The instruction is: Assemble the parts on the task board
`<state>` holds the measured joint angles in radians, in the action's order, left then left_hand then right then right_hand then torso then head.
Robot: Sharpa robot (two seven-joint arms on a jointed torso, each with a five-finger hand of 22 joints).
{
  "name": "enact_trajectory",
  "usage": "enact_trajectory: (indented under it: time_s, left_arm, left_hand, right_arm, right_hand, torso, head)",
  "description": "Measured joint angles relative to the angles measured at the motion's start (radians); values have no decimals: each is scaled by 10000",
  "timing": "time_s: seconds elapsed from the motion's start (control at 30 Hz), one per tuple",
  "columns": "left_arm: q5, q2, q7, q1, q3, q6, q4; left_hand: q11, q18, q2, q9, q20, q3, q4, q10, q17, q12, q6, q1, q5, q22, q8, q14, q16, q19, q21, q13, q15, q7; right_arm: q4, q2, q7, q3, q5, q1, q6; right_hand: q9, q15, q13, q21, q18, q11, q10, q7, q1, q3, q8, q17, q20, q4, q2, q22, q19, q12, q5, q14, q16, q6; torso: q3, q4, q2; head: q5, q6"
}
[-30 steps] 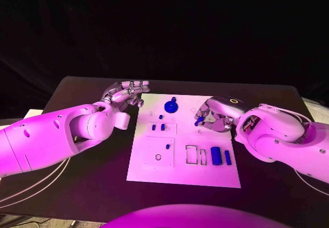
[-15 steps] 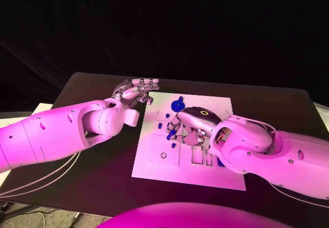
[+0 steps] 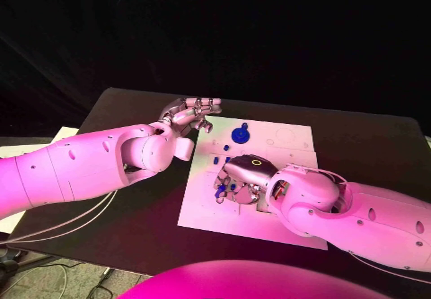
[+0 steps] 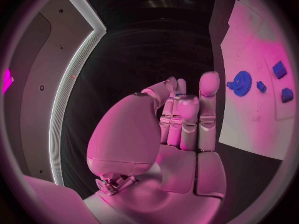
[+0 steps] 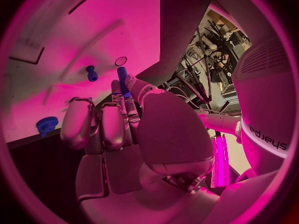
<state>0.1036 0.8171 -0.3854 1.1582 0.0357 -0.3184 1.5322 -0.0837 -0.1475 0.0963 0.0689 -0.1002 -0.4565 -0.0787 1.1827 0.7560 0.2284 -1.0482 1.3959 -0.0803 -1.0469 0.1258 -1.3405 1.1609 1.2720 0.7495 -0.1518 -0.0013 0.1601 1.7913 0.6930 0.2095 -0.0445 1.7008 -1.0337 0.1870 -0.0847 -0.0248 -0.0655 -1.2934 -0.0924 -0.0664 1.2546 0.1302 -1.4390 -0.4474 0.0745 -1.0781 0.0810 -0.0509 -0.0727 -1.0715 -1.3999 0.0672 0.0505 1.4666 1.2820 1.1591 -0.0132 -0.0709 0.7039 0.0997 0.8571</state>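
The white task board (image 3: 289, 141) lies mid-table. My right hand (image 3: 235, 182) hovers low over its left middle and pinches a short blue peg (image 5: 123, 79) between thumb and fingers. Just past the peg's tip the board (image 5: 56, 45) shows a small round hole (image 5: 121, 61); a small blue pin (image 5: 91, 73) stands near it. A blue gear (image 3: 240, 134) sits on the board's far part, with small blue parts (image 3: 227, 148) beside it. My left hand (image 3: 190, 113) is at the board's far left corner, fingers loosely curved, holding nothing (image 4: 181, 119); the gear (image 4: 239, 79) lies off to its side.
My right forearm (image 3: 350, 212) covers the board's near right part. Rectangular recesses (image 5: 28, 52) are cut into the board. Cables (image 3: 54, 230) hang off the table's left edge, near a pale sheet (image 3: 63, 134).
The camera has shifted. My right hand has carried the blue peg from the board's right side across to its left middle. My left hand stays by the far left corner.
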Motion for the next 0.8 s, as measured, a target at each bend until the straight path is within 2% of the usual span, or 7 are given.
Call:
enact_trajectory:
  time_s: [0.37,0.8]
  left_arm:
    - [-2,-8,10,1,0,7,-29]
    - [-3,-3,19,1,0,12,-53]
  left_hand:
    - [0,-1,0,0,0,0,0,0,-8,0,0,0,0,-9,0,0,0,0,0,1,0,0]
    - [0,0,0,0,0,0,0,0,-10,0,0,0,0,-7,0,0,0,0,1,4,0,0]
  right_arm:
    - [-16,-6,-4,19,231,38,-321]
    - [35,-13,22,38,393,40,-517]
  right_hand:
    - [-14,0,-4,0,1,-11,5,13,2,-42,-36,-38,0,43,-2,-23,0,-59,9,0,0,-16]
    - [-12,0,-3,0,1,-29,-13,-1,4,-55,-66,-37,0,58,-4,-23,0,-41,8,0,0,-36]
  torso:
    - [13,2,5]
    - [0,1,1]
  head:
    - [38,81]
    - [44,115]
